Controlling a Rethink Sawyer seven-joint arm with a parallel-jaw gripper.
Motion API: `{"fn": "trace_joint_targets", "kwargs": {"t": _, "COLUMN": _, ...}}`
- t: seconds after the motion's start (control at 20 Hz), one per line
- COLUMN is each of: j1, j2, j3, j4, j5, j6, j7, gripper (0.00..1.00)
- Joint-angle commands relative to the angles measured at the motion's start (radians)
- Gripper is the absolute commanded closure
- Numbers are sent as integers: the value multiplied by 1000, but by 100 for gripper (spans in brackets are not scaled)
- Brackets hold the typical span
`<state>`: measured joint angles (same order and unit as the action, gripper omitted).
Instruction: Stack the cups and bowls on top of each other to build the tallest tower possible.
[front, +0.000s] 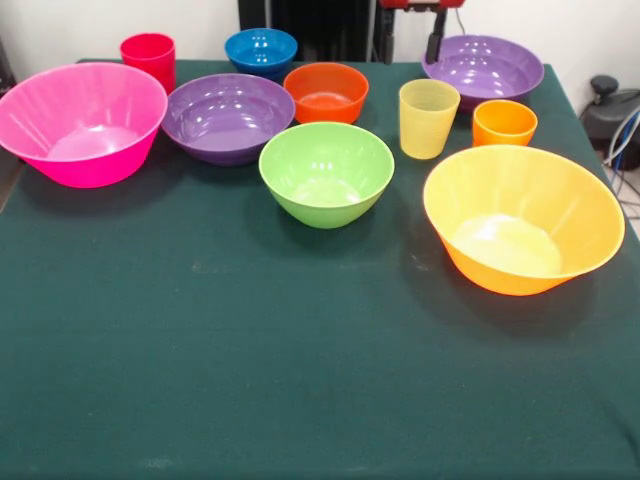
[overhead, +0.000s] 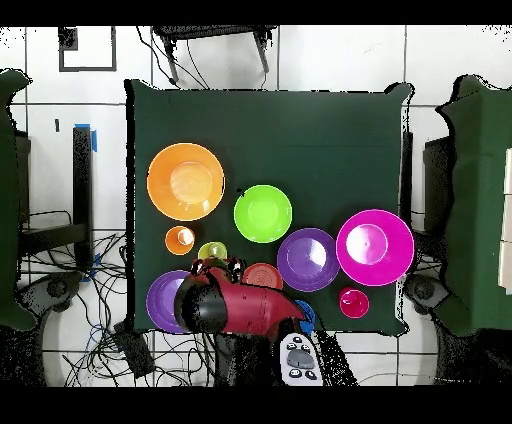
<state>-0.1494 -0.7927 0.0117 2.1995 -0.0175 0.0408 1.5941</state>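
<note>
A: What's biggest on the green tabletop (front: 300, 380)?

B: In the front view, the pink bowl (front: 80, 122) at the left edge and the orange-yellow bowl (front: 522, 218) at the right, well apart. Both sit upright and empty.

A: Next down?

B: Two purple bowls: one purple bowl (front: 228, 116) just beside the pink one, the other purple bowl (front: 484, 68) at the far right corner. Then the lime green bowl (front: 326, 172), nearer the camera, in the middle.

A: Smaller bowls?

B: The small orange bowl (front: 326, 92) beside the first purple one, and the blue bowl (front: 261, 51) behind it.

A: The cups?

B: The pale yellow cup (front: 428, 118) and the shorter orange cup (front: 504, 123) stand side by side; the red cup (front: 149, 56) is behind the pink bowl. Nothing is stacked.

A: The claw?

B: The claw (front: 424, 22) hangs at the top edge by the far purple bowl, holding nothing; it is almost fully open.
</note>
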Motion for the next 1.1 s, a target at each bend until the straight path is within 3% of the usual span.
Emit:
{"fn": "trace_joint_targets", "kwargs": {"t": 0.05, "j1": -3, "j2": 71, "j3": 72, "j4": 60, "j5": -55, "j6": -49, "j7": 159, "gripper": 0}}
{"fn": "trace_joint_targets", "kwargs": {"t": 0.5, "j1": 41, "j2": -42, "j3": 42, "j4": 54, "j5": -15, "j6": 82, "j7": 148, "gripper": 0}}
{"fn": "trace_joint_targets", "kwargs": {"t": 1.1, "j1": -3, "j2": -49, "j3": 89, "j4": 33, "j5": -28, "j6": 101, "j7": 111, "gripper": 0}}
